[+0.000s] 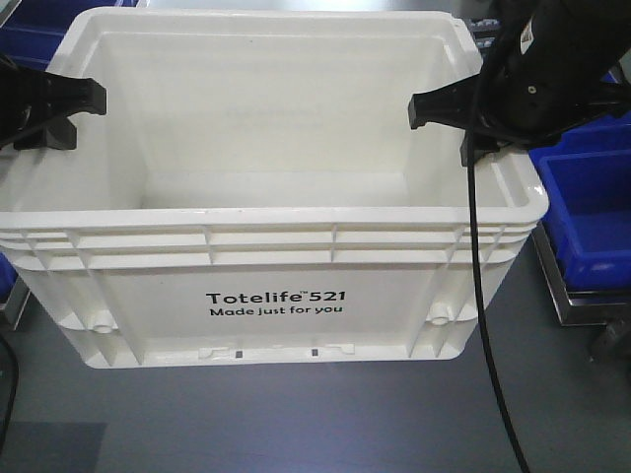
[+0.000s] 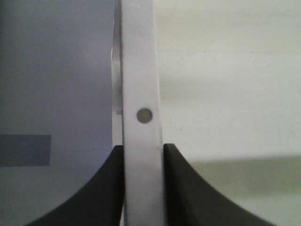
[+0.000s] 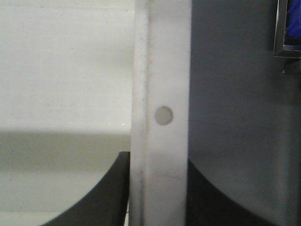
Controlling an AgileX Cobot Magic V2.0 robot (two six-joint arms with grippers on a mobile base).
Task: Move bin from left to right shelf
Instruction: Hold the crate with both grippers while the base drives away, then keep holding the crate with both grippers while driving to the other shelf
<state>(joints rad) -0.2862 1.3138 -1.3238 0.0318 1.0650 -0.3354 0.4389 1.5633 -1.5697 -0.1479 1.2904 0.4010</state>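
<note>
The bin [image 1: 276, 296], a large white tote printed "Totelife 521 Made just for you", fills the middle of the front view and is empty inside. My left gripper [image 1: 67, 113] is shut on its left rim, one finger inside the wall and one outside. On the opposite side my right gripper [image 1: 454, 113] is shut on the right rim. In the left wrist view the white rim [image 2: 141, 94] runs upward between both black fingers [image 2: 106, 188]. The right wrist view shows the same: the rim [image 3: 162, 70] is pinched between dark fingers [image 3: 108, 193].
Blue bins [image 1: 587, 212] stand to the right on a metal frame, and another blue bin [image 1: 35, 34] sits at the back left. Under the tote lies a grey surface [image 1: 296, 414]. A black cable [image 1: 488, 335] hangs down at the tote's right corner.
</note>
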